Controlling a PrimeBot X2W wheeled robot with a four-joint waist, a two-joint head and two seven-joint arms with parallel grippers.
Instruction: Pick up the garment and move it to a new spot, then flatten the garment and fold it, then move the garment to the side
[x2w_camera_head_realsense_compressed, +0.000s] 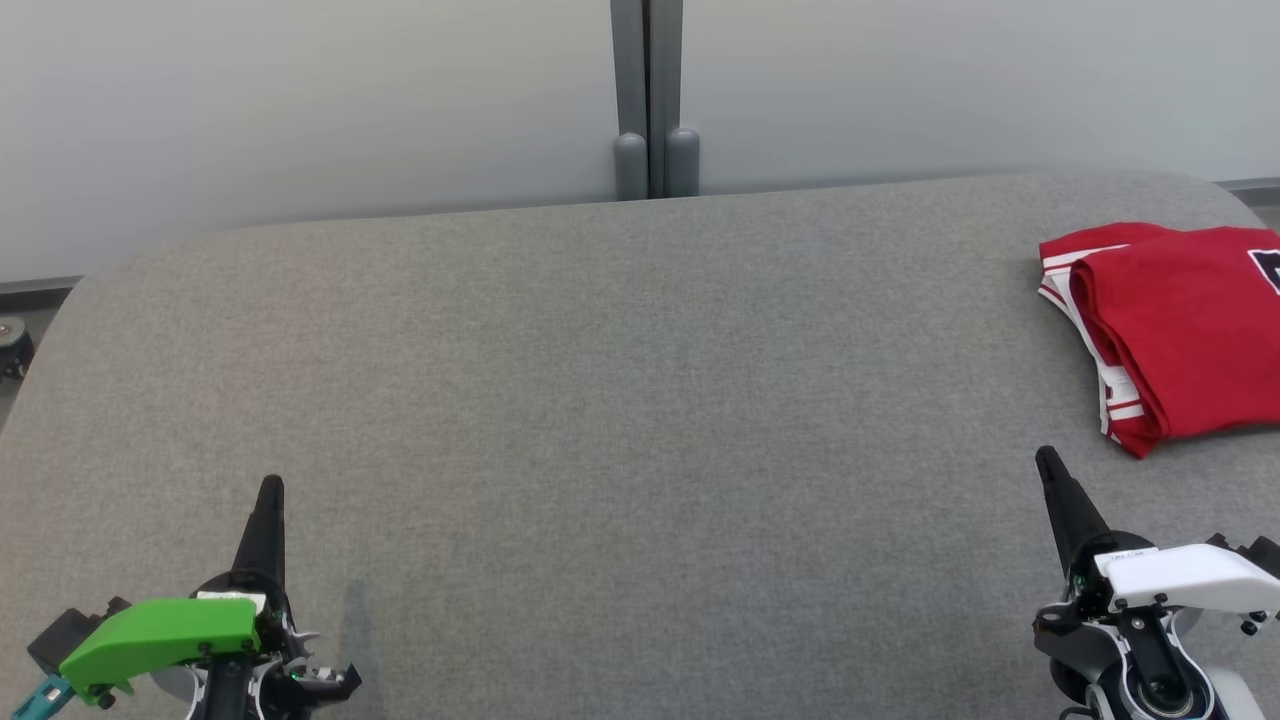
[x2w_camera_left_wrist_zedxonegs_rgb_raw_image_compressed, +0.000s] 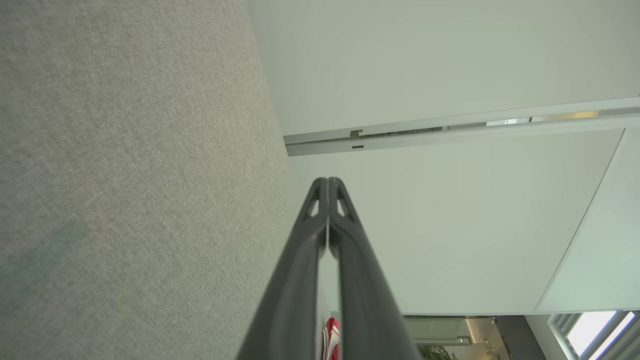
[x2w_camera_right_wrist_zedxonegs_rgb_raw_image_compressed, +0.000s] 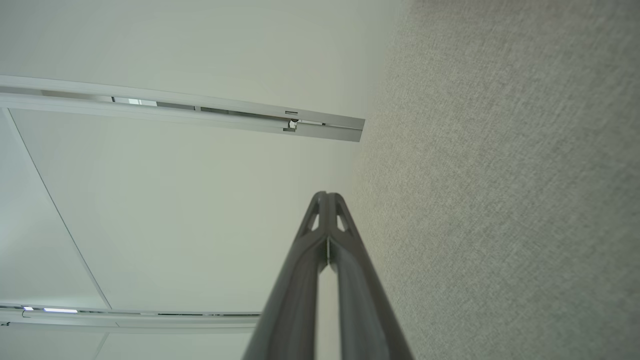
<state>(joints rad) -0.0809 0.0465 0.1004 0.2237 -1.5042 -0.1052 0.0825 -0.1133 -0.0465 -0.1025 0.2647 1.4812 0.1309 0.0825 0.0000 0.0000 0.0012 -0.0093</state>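
A: Where's the red jersey (x2w_camera_head_realsense_compressed: 1180, 330)?
B: Folded at three o'clock on the grey fabric table (x2w_camera_head_realsense_compressed: 640, 400), by its right edge.
A: And the hands?
B: The left gripper (x2w_camera_head_realsense_compressed: 270, 488) sits at seven o'clock and the right gripper (x2w_camera_head_realsense_compressed: 1046, 460) at five, both with fingers pressed together, empty.

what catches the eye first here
The folded red garment with white stripes, lying at the right edge of the grey table. Next, the left gripper with a bright green cover at lower left and the right gripper with a white one at lower right, both shut and empty.
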